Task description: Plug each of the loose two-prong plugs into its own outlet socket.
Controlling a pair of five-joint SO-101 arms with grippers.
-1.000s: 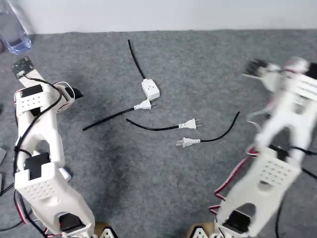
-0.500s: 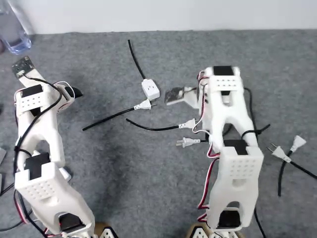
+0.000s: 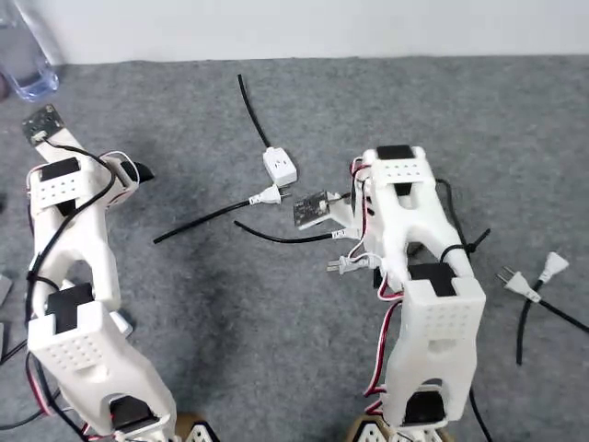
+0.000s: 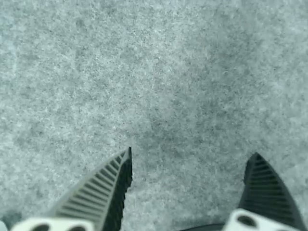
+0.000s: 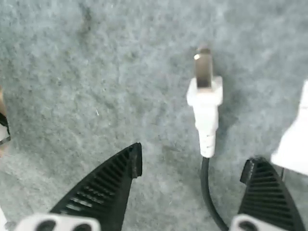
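Plug point(image 5: 204, 106), white and two-pronged, lies on grey carpet point(image 5: 96, 72) between the right gripper's point(image 5: 192, 161) spread fingers; left gripper point(image 4: 191, 156) also gapes.

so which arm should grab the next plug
Probably right. The right gripper is open, with a white plug on the carpet right between its fingers, while the left gripper is open over bare carpet.

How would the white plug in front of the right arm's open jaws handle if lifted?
The white plug looks like a compact, rigid moulding, so it is probably light and easy to pinch. Its thin black cord bends where it lies, so it will likely trail limply and tug the plug askew. The prongs may then swing off aim.
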